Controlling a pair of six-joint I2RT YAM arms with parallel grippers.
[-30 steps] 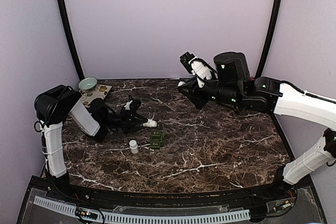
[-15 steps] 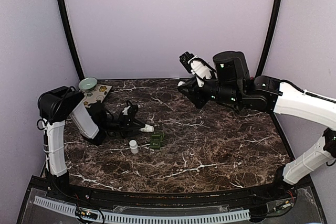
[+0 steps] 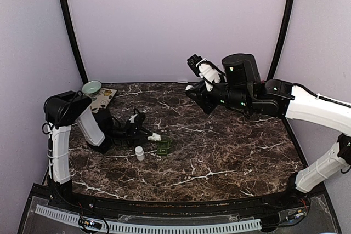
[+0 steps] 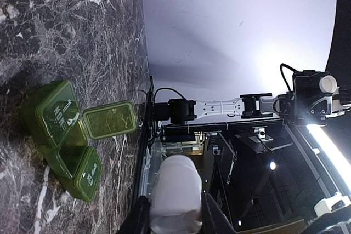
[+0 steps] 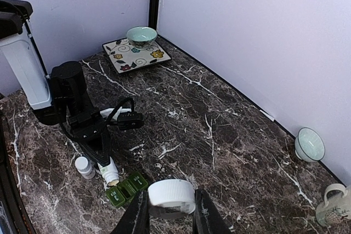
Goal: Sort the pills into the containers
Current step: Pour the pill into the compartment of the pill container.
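The green container (image 3: pixel 164 145) lies on the desk (image 3: pixel 230 152) with one lid flipped open and the other two shut. The left jaws are partly closed around a white bottle (image 4: pixel 175 187), held on its side with its end just beside the container. A small white bottle (image 3: pixel 140 153) stands near the container's near-left side. The right jaws, raised well behind the container, grip a white bottle (image 5: pixel 171 195) cap.
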